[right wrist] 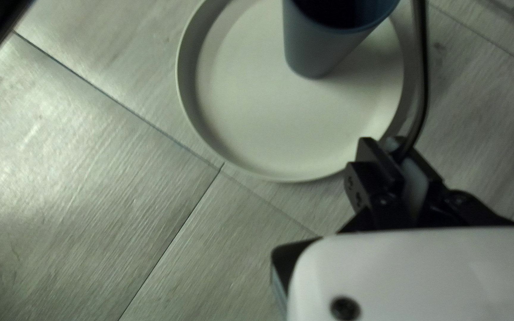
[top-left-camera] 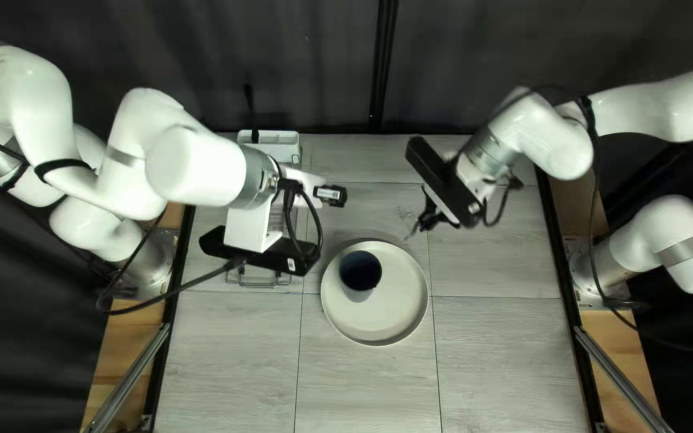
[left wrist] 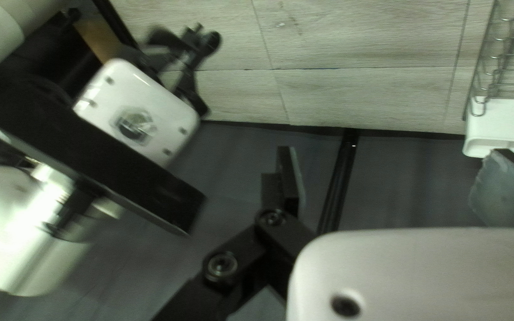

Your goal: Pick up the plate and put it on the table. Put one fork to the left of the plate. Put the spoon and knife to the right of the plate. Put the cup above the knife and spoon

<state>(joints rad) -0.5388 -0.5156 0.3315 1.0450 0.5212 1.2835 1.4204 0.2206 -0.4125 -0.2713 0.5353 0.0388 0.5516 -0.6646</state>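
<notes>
Plate (right wrist: pixel 292 125) lies flat mid-way across the table (top-left-camera: pixel 491 353), presumably to leave cutlery room both sides. Cup (right wrist: pixel 319 50) stands upright on it, probably needs lifting off. Right gripper (right wrist: pixel 395 151) pinched on thin cutlery piece (right wrist: pixel 423 77), type unclear; gripping near one end likely keeps its length free for laying. Left gripper (left wrist: pixel 397 178) spread wide, holding nothing.

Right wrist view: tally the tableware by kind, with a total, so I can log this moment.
Plate: 1
Cup: 1
Thin utensil held in the right gripper: 1 (fork, knife or spoon, cannot tell which)
Total: 3
</notes>
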